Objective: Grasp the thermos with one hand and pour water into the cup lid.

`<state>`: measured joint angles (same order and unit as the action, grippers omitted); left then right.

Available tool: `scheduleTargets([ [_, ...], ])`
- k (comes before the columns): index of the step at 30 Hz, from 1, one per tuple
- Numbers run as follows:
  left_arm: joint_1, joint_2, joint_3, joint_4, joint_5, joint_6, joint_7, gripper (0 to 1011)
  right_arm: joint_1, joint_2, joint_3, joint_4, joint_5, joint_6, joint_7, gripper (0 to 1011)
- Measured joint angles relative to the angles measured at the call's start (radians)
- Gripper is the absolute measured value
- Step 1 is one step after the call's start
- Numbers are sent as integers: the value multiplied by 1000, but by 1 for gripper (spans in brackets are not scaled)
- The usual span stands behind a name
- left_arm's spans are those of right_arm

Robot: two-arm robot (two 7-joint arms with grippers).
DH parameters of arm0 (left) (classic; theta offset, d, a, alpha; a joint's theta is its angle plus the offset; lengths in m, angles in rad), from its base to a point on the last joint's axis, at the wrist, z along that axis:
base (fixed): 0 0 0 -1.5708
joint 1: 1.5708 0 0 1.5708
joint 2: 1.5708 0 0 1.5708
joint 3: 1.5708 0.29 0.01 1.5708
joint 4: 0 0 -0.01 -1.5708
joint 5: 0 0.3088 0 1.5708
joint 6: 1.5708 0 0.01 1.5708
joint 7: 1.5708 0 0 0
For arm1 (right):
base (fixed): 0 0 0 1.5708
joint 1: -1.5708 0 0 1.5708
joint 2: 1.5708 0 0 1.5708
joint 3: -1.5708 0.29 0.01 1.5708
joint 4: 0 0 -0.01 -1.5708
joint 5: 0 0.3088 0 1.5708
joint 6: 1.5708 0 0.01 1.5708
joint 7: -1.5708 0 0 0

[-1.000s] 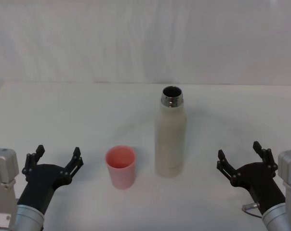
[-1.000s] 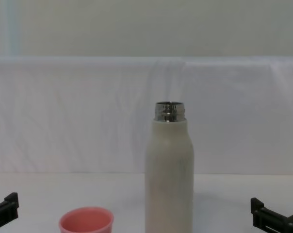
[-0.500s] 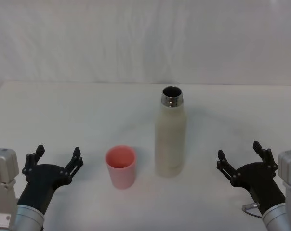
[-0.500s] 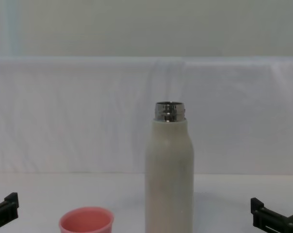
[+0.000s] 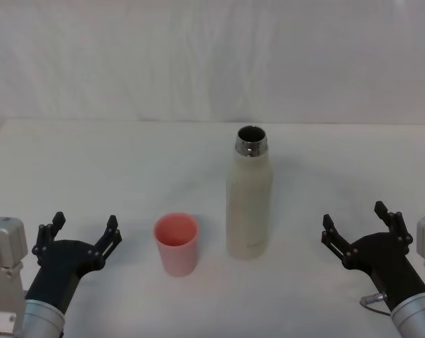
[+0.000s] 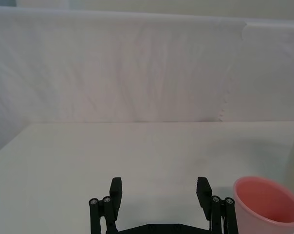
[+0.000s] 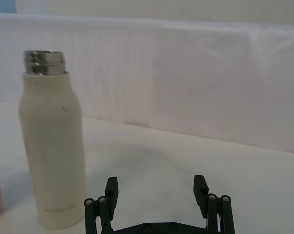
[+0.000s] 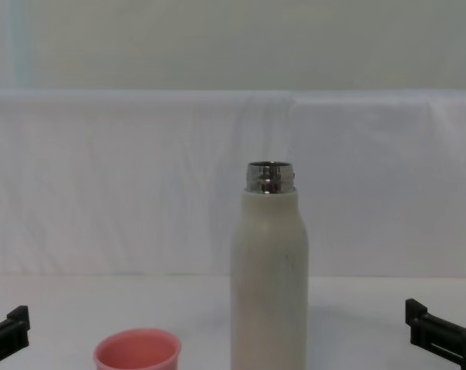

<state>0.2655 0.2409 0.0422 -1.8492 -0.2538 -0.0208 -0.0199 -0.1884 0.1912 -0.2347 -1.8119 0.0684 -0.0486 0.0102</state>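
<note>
White table [image 5: 128,151] seen from the head camera, described from left to right. The left tool [image 5: 80,232] rests at about 8 o'clock in the scene, low over the table, with its two black fingers [image 5: 111,230] spread apart and nothing between them; its wrist view shows the same spread fingers [image 6: 116,191] with the cup [image 6: 266,204] just beyond one fingertip. The cup [image 5: 176,243], pink, upright and open at the top, stands just left of centre at about 6 o'clock, clear of the left tool. The thermos [image 5: 250,197], cream-white, upright and uncapped, with its steel neck [image 5: 251,147] exposed, stands near the middle of the table, close beside the cup at its 3 o'clock but not touching it. The right tool [image 5: 356,227] lies at about 4 o'clock, well apart from the thermos, fingers spread and empty. From the chest camera the thermos [image 8: 269,270] rises far above the cup [image 8: 136,351]. The right wrist view shows the thermos [image 7: 52,141] standing to the left of the spread fingers [image 7: 111,191].
</note>
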Motion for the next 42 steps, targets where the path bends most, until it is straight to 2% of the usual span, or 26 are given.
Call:
scheduleTargets([
  [13, 0, 0, 0, 0, 0, 0, 0, 1001, 3, 24, -4, -63, -6, 56, 121, 1000],
  [20, 0, 0, 0, 0, 0, 0, 0, 1001, 20, 45, -4, -70, 54, 93, 218, 1000],
  [25, 0, 0, 0, 0, 0, 0, 0, 1001, 36, 67, -12, -63, 92, 110, 262, 1000],
  [32, 0, 0, 0, 0, 0, 0, 0, 1001, 60, 85, -38, -42, 114, 123, 284, 1000],
  [42, 0, 0, 0, 0, 0, 0, 0, 1001, 110, 78, -83, 13, 124, 134, 286, 1000],
])
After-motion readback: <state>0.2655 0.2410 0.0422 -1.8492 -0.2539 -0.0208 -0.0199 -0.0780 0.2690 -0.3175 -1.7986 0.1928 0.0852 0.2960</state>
